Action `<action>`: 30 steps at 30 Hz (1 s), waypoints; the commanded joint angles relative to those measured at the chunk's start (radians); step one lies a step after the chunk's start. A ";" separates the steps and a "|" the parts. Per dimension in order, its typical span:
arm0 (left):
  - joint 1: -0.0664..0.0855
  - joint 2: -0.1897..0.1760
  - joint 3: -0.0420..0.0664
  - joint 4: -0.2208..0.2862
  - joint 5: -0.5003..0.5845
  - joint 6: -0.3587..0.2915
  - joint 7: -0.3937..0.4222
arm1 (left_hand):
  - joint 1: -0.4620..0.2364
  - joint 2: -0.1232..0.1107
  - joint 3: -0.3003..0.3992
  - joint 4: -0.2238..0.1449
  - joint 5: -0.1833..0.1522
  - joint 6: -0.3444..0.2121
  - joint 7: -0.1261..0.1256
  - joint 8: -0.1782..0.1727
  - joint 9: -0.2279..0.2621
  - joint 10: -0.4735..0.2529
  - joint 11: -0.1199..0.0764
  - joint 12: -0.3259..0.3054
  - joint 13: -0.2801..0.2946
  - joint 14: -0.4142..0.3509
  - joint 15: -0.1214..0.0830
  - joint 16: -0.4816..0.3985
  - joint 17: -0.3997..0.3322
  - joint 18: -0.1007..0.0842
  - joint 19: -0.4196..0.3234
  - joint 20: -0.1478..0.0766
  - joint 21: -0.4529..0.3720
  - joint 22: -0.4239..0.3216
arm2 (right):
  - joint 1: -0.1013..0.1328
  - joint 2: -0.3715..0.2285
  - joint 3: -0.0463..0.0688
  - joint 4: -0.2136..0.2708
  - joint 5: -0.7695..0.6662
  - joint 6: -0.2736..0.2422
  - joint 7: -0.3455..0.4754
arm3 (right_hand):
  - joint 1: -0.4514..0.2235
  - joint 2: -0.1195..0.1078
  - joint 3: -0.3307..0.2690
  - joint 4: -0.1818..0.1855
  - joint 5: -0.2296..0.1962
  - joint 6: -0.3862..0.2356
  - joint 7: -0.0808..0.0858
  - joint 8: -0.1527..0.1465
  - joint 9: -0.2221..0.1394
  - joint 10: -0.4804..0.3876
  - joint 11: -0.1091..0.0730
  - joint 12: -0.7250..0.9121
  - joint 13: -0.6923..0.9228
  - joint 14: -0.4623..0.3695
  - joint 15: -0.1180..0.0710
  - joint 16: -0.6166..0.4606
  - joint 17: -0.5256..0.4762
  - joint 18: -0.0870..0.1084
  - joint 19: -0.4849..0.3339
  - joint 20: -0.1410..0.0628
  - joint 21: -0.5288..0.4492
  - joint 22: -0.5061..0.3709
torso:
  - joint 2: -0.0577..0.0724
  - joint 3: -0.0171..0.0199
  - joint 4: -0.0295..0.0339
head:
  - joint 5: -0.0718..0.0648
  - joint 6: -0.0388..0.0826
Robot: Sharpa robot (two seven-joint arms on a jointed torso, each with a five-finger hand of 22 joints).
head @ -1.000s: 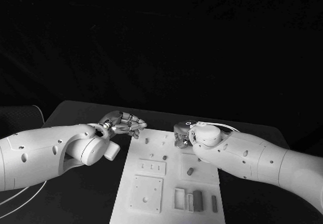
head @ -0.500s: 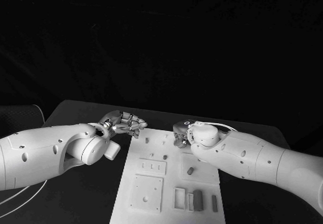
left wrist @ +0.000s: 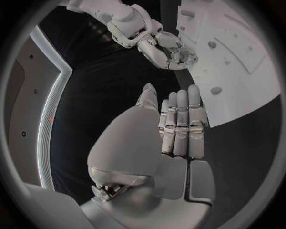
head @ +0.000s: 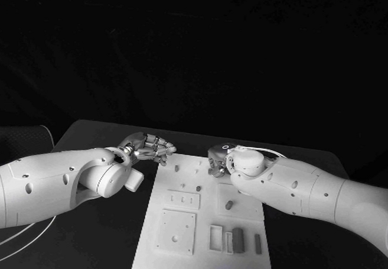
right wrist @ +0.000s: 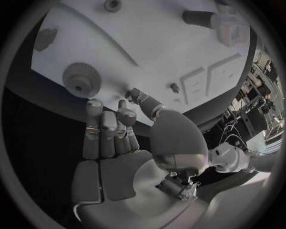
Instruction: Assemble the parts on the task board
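- Left hand (head: pixel 149 148) hovered at the upper left corner of the task board (head: pixel 204 226) in the head view, fingers held side by side and lightly curled, holding nothing; the left wrist view (left wrist: pixel 178 129) showed those fingers straight and together above the black table (head: pixel 100 137), just off the board's edge.
- Right hand (head: pixel 220 161) sat at the upper middle of the board in the head view, mostly hidden behind its own wrist; the right wrist view (right wrist: pixel 113 136) showed its fingers loosely bent over the board's edge with nothing between them.
- Across from it, the left wrist view showed the right hand (left wrist: pixel 169 50) with fingers curled down at the board's rim.
- Lying near those fingers in the right wrist view was a small gear (right wrist: pixel 81 77), flat on the board.
- Small dark parts lay on the board: a peg (head: pixel 229 204) in the middle, and a taller block (head: pixel 237 239) beside the trays at the lower right of the head view.
- Whether the right hand's fingertips touched the board, I could not tell.
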 commanded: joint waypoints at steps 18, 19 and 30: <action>0.001 -0.003 0.001 0.004 -0.001 0.001 0.003 | 0.012 -0.003 0.002 0.001 0.000 -0.008 0.000 -0.007 0.002 -0.007 0.001 0.001 0.001 -0.005 -0.001 0.001 0.001 0.017 -0.002 -0.006 -0.005 0.002 | -0.007 -0.036 0.000 0.013 0.119 -0.074 0.102 | -0.006 -0.008 0.018 0.010 -0.016 -0.020 0.008 -0.015 -0.008 0.003 0.013 -0.004 -0.003 0.000 0.014 -0.005 -0.003 0.031 0.002 -0.001 -0.007 0.011 | 0.000 -0.0003 0.0013 | -0.003 0.002; 0.001 -0.003 0.001 0.004 -0.001 0.001 0.002 | 0.012 -0.003 0.002 0.000 0.000 -0.008 0.000 -0.007 0.002 -0.008 0.001 0.001 0.001 -0.005 -0.001 0.001 0.001 0.017 -0.002 -0.006 -0.005 0.002 | -0.008 -0.037 0.000 0.011 0.123 -0.079 0.111 | -0.006 -0.009 0.018 0.010 -0.017 -0.019 0.008 -0.015 -0.008 0.003 0.013 -0.004 -0.003 0.000 0.014 -0.005 -0.003 0.031 0.002 -0.001 -0.007 0.012 | 0.000 -0.0005 0.0011 | -0.002 0.000; 0.001 -0.001 0.001 0.003 -0.001 0.002 0.003 | 0.012 -0.003 0.002 0.000 0.000 -0.010 0.001 -0.008 0.002 -0.009 0.001 0.000 0.002 -0.005 -0.001 0.000 0.001 0.017 -0.002 -0.006 -0.006 0.002 | -0.018 -0.024 0.000 -0.010 0.132 -0.110 0.129 | -0.016 -0.019 0.015 0.011 -0.028 -0.026 0.010 -0.020 -0.013 0.002 0.014 -0.004 -0.003 -0.002 0.015 -0.005 -0.003 0.031 0.000 0.000 -0.008 0.013 | 0.000 -0.0006 0.0011 | 0.000 0.005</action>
